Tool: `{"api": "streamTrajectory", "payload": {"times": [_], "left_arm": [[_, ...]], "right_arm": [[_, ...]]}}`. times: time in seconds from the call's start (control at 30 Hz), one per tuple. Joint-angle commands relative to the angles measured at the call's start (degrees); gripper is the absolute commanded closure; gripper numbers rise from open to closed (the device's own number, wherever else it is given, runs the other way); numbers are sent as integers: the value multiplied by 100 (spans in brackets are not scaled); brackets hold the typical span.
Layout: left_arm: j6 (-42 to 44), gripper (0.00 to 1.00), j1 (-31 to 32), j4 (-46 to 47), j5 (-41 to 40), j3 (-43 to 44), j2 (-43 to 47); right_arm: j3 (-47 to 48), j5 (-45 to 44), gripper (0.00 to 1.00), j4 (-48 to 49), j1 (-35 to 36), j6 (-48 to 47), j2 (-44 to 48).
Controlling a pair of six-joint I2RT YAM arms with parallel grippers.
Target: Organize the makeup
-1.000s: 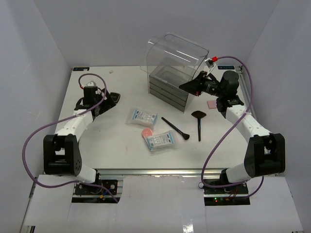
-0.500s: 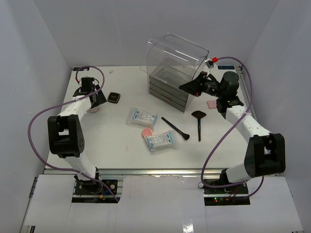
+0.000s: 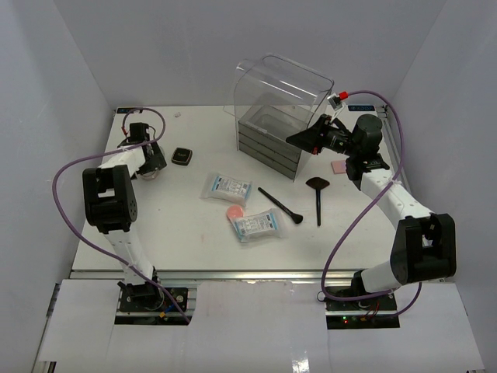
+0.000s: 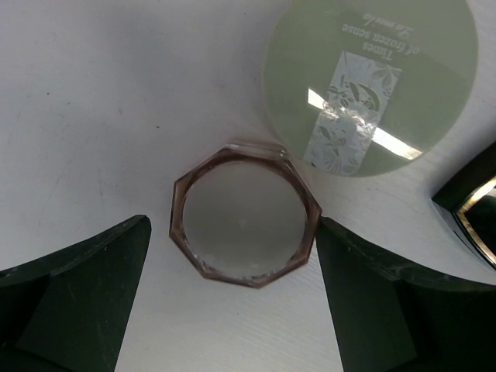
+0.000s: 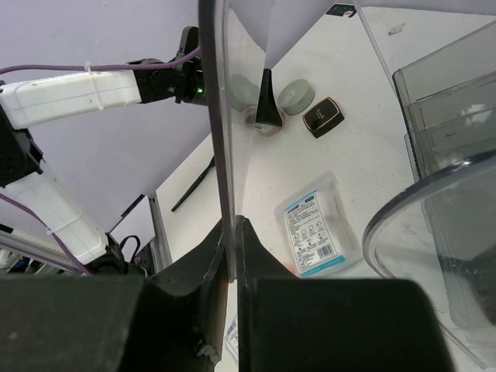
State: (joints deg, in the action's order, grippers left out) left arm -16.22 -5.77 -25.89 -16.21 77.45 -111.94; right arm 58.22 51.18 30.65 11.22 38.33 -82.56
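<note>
Two white-blue sachets [image 3: 227, 186] [image 3: 256, 225] lie mid-table with a pink round puff [image 3: 234, 210] between them. A thin black brush [image 3: 280, 206] and a fan-headed brush [image 3: 318, 194] lie to their right. A pink square puff [image 3: 338, 166] sits under the right arm. My left gripper [image 3: 150, 165] [image 4: 232, 256] is open at the far left, one finger on either side of a brown-rimmed octagonal jar [image 4: 244, 225] without touching it. My right gripper [image 3: 295, 140] [image 5: 232, 232] is shut on the edge of the clear lid [image 3: 283, 81], which is raised.
The clear box with grey drawers [image 3: 268, 144] stands at the back right. A pale green round disc [image 4: 370, 85] lies just beyond the jar. A black compact [image 3: 182, 156] lies to its right. White walls enclose the table.
My left arm has swung left, away from the black compact, and its open gripper now straddles the octagonal jar. The right arm and the raised lid have not moved.
</note>
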Motion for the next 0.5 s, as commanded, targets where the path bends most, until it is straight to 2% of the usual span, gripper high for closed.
{"api": "streamTrajectory", "payload": {"times": [0.0,0.13,0.2,0.3,0.43,0.47], "left_arm": [[39,2,-121,-64,236,306,-128],[6,6,-244,-32,479,347,-194],[-27,16,-279,-7,620,336,-224],[-59,23,-295,55,687,252,-218],[-109,44,-319,128,785,80,-145],[-126,52,-319,134,797,28,-79]], "right_arm": [[-39,340,91,486,20,61,206],[-47,340,91,486,20,61,189],[-49,340,91,488,20,61,190],[-75,331,91,487,20,61,217],[-100,331,90,495,20,53,267],[-105,331,90,490,20,52,273]]}}
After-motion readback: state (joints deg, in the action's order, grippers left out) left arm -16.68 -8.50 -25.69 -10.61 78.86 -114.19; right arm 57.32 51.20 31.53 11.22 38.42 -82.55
